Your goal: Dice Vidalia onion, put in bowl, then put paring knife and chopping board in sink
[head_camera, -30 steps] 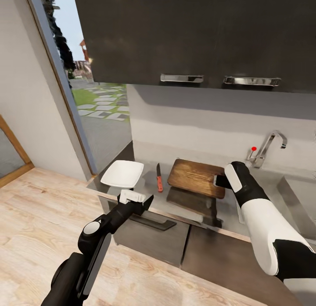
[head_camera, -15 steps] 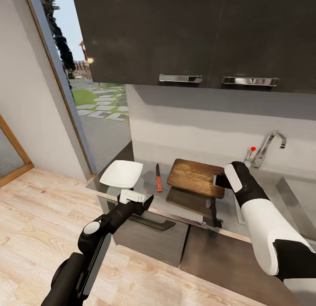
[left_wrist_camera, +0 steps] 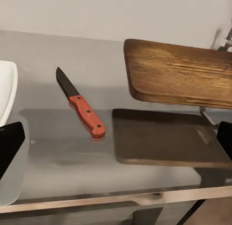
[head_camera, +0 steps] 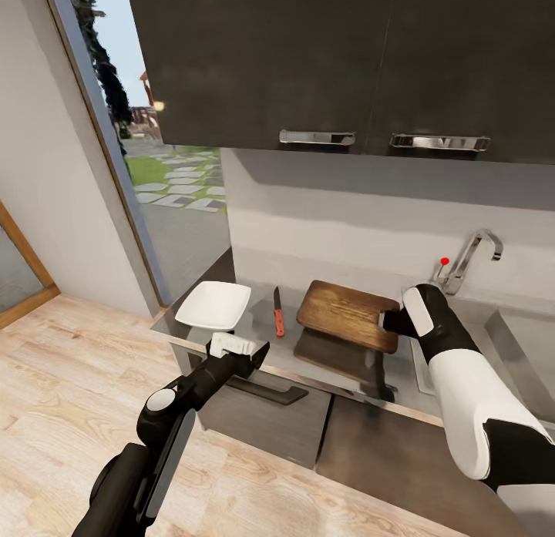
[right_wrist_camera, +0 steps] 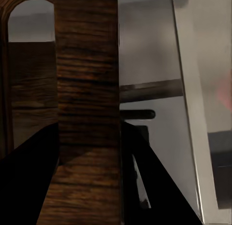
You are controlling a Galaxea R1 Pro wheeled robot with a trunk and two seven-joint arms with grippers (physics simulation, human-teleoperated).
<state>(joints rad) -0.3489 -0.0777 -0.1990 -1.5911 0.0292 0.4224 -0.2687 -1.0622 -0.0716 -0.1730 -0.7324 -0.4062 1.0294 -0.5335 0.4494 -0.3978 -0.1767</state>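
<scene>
The dark brown chopping board (head_camera: 347, 313) hangs tilted a little above the grey countertop (head_camera: 254, 325) and casts a shadow on it. My right gripper (head_camera: 393, 320) is shut on its slot-handle end, and the right wrist view has the board (right_wrist_camera: 87, 89) clamped between the black fingers (right_wrist_camera: 29, 176). The paring knife (head_camera: 278, 313) with its red-orange handle lies flat on the counter left of the board, and shows again as the knife (left_wrist_camera: 82, 110) beside the board (left_wrist_camera: 179, 72). The white bowl (head_camera: 214, 304) stands at the counter's left end. My left gripper (head_camera: 247, 352) stands open at the counter's front edge, holding nothing.
The steel sink (head_camera: 524, 344) lies at the right, with its chrome tap (head_camera: 472, 260) behind my right arm. Dark wall cabinets (head_camera: 339, 67) hang overhead. A glass door (head_camera: 154, 167) opens at the left, with wood floor (head_camera: 69, 383) below.
My right gripper has carried the chopping board a little to the right, toward the sink. The left arm, knife and bowl have stayed put.
</scene>
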